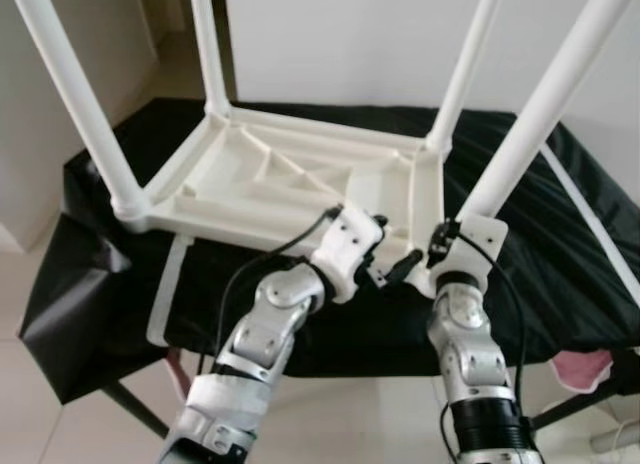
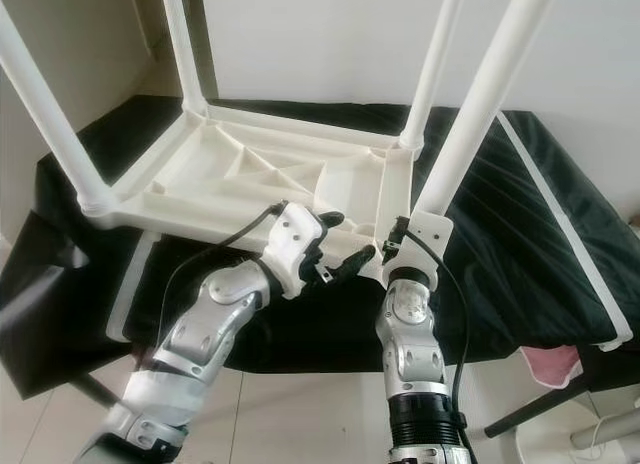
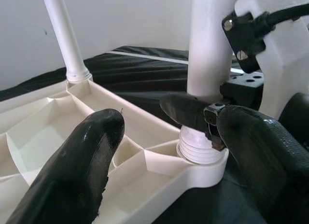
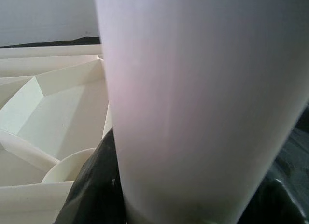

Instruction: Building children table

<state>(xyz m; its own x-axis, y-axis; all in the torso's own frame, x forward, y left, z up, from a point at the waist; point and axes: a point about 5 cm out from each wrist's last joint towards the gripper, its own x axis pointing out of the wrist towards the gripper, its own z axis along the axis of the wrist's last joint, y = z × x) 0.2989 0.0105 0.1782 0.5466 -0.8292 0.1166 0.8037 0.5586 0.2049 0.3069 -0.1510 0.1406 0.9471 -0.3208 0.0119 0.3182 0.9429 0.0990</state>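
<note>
A white plastic children's table (image 1: pixel 270 179) lies upside down on a black-covered surface, its four white legs pointing up. My right gripper (image 1: pixel 437 256) is shut on the near-right leg (image 1: pixel 545 104) just above its socket. In the right wrist view that leg (image 4: pixel 193 103) stands between my black fingers (image 4: pixel 91 185). My left gripper (image 1: pixel 392 250) is open beside the same corner. In the left wrist view its fingers (image 3: pixel 72 171) straddle the threaded base of the leg (image 3: pixel 198 149) without touching it.
The black cloth (image 1: pixel 570 244) drapes over the support and hangs down at the front. White strips lie on it at the right (image 1: pixel 590 224) and left (image 1: pixel 165 294). A pink cloth (image 1: pixel 585 369) sits low at the right. A white wall stands behind.
</note>
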